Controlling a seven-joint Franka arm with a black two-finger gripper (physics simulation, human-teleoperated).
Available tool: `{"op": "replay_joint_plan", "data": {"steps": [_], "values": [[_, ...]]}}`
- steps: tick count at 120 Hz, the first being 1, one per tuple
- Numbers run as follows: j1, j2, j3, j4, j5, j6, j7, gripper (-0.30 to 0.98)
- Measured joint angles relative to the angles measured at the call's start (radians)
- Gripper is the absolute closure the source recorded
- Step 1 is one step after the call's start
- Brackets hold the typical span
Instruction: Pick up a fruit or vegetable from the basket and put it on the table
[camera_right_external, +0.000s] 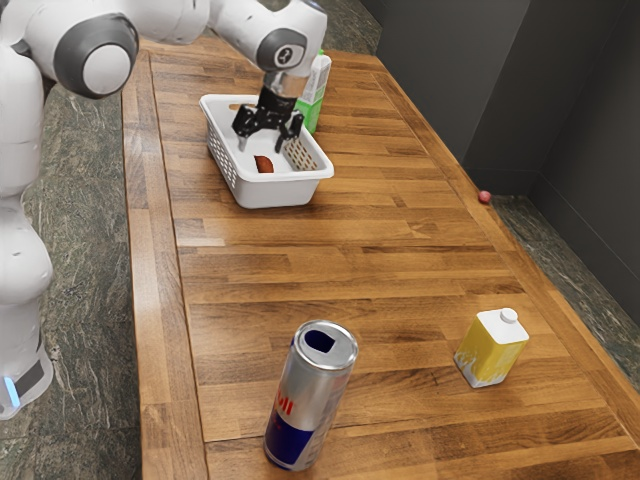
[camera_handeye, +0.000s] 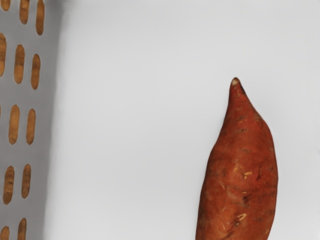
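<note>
"Cut off where?"
"Across the sweet potato (camera_handeye: 237, 180), wrist view's bottom edge; across the basket (camera_handeye: 27, 95), left edge."
"And in the exterior view?"
"Across the arm (camera_right_external: 165, 18), upper left. Can't see all of the green-and-white carton (camera_right_external: 315, 95), upper centre, behind the arm; can't name the red thing (camera_right_external: 485, 197), right: too small."

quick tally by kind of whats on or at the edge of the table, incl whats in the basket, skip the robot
Basket: 1
Sweet potato: 1
Drink can: 1
Carton-like containers: 2 (yellow-and-white container, green-and-white container)
Small round red thing, too small to identify: 1
Total: 6
</note>
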Motion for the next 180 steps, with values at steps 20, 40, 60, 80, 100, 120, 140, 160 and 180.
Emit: {"op": "replay_joint_plan", "data": {"steps": [20, 40, 60, 80, 100, 120, 140, 160, 180], "values": [[0.0, 0.025, -0.002, 0.021, -0.002, 0.0, 0.007, 0.0], [0.001, 0.051, -0.002, 0.024, -0.004, 0.0, 0.012, 0.0], [0.003, 0.071, -0.002, 0.029, -0.005, 0.0, 0.016, 0.0], [0.006, 0.08, -0.003, 0.03, -0.006, 0.0, 0.019, 0.0], [0.006, 0.085, -0.003, 0.031, -0.006, 0.001, 0.022, 0.0], [0.007, 0.11, -0.003, 0.054, -0.006, 0.001, 0.026, 0.0], [0.008, 0.117, -0.003, 0.057, -0.007, 0.001, 0.029, 0.0], [0.013, 0.118, -0.004, 0.056, -0.009, 0.001, 0.031, 0.0], [0.015, 0.129, -0.004, 0.056, -0.012, 0.001, 0.034, 0.0]]}}
